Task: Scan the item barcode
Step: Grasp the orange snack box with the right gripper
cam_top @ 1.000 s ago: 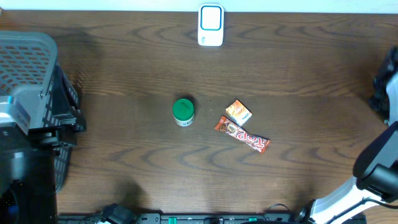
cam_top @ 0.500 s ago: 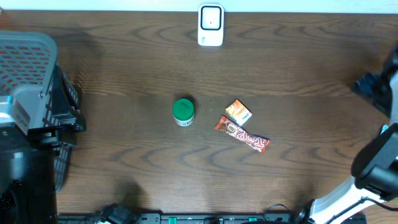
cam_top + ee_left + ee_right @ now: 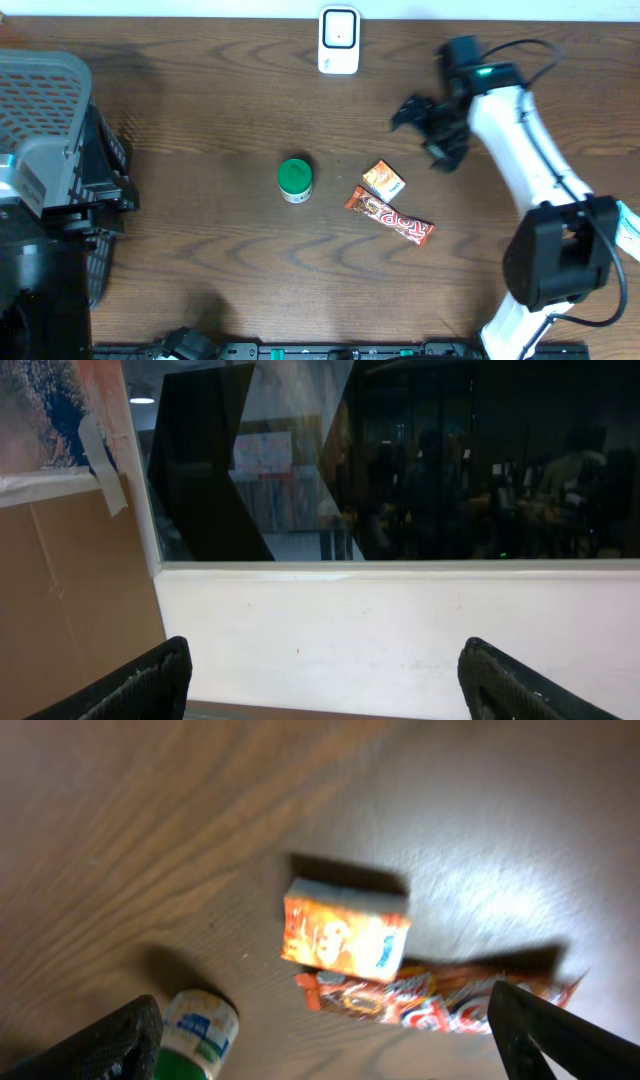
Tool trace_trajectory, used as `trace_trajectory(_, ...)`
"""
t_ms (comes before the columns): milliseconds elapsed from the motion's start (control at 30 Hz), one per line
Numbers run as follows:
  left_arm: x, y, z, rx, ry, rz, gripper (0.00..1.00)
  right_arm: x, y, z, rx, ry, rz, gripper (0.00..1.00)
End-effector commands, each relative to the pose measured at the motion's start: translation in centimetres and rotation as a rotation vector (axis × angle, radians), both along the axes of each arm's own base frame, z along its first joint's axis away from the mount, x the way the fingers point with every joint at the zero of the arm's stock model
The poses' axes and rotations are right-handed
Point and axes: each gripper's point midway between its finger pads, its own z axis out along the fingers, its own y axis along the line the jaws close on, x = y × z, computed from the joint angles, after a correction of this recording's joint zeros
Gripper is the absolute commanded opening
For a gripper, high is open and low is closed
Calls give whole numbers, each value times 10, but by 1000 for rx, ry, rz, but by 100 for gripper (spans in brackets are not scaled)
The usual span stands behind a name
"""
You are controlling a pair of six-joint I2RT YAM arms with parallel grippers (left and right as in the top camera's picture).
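Three items lie mid-table: a small orange box (image 3: 384, 179), a red-orange candy bar (image 3: 390, 216) just in front of it, and a green-lidded bottle (image 3: 294, 179) to their left. A white barcode scanner (image 3: 339, 40) stands at the back edge. My right gripper (image 3: 422, 132) hovers open, behind and right of the box, holding nothing. Its wrist view shows the orange box (image 3: 345, 932), the candy bar (image 3: 440, 1005) and the bottle (image 3: 195, 1035) below the right gripper (image 3: 325, 1020). My left gripper (image 3: 325, 670) is open and empty, facing a white wall.
A grey mesh basket (image 3: 45, 90) stands at the far left, with the left arm's dark base (image 3: 40, 280) in front of it. Cables and black mounts line the front edge. The right arm (image 3: 530, 150) stretches in from the front right.
The right arm has swung in from the table's right edge to a spot above the table near the orange box, jaws now wide apart. The items and left arm have not moved.
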Motion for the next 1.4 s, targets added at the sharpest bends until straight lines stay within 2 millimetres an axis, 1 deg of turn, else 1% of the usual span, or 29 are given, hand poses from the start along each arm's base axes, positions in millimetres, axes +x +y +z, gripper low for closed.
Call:
trace_trajectory(0, -2, 1, 2, -20, -13, -4, 85, -5, 3, -6, -140, -8, -191, 99)
trace_trajectory(67, -2, 1, 2, -20, -13, -4, 85, -7, 12, -14, -202, -25, -151, 99)
trace_trajectory(100, -2, 1, 2, -20, -14, -4, 85, -8, 13, -17, -225, -26, -141, 99)
trace_trajectory(200, -2, 1, 2, -20, -14, -4, 85, -11, 17, -34, -268, 2, -51, 99)
trace_trajectory(333, -3, 2, 2, -21, -15, -4, 86, -18, 16, -65, -284, 89, 36, 99)
trace_trajectory(467, -3, 2, 2, -21, -15, -4, 85, -24, 17, -90, -299, 153, 67, 99)
trace_trajectory(533, -3, 2, 2, -21, -15, -4, 85, -26, 19, -99, -307, 170, 77, 99)
trace_trajectory(700, -4, 2, 2, -21, -16, -3, 85, -27, 25, -112, -312, 178, 94, 99)
trace_trajectory(767, -4, 2, 2, -21, -16, -4, 85, -30, 27, -115, -316, 185, 102, 97)
trace_trajectory(833, -4, 2, 2, -21, -16, -4, 85, -34, 27, -118, -320, 195, 106, 87)
trace_trajectory(900, -4, 2, 2, -21, -16, -4, 85, -38, 26, -120, -324, 204, 110, 73)
trace_trajectory(967, -4, 2, 2, -21, -16, -4, 85, -41, 25, -123, -328, 212, 111, 68)
trace_trajectory(1133, -4, 2, 2, -21, -16, -4, 85, -42, 26, -124, -328, 211, 115, 67)
trace_trajectory(1200, -4, 2, 2, -21, -16, -4, 85, -44, 29, -120, -302, 220, 126, 62)
trace_trajectory(1267, -4, 2, 2, -21, -16, -4, 86, -45, 34, -113, -253, 229, 153, 60)
trace_trajectory(1367, -4, 2, 2, -21, -16, -4, 85, -44, 37, -90, -175, 229, 220, 62)
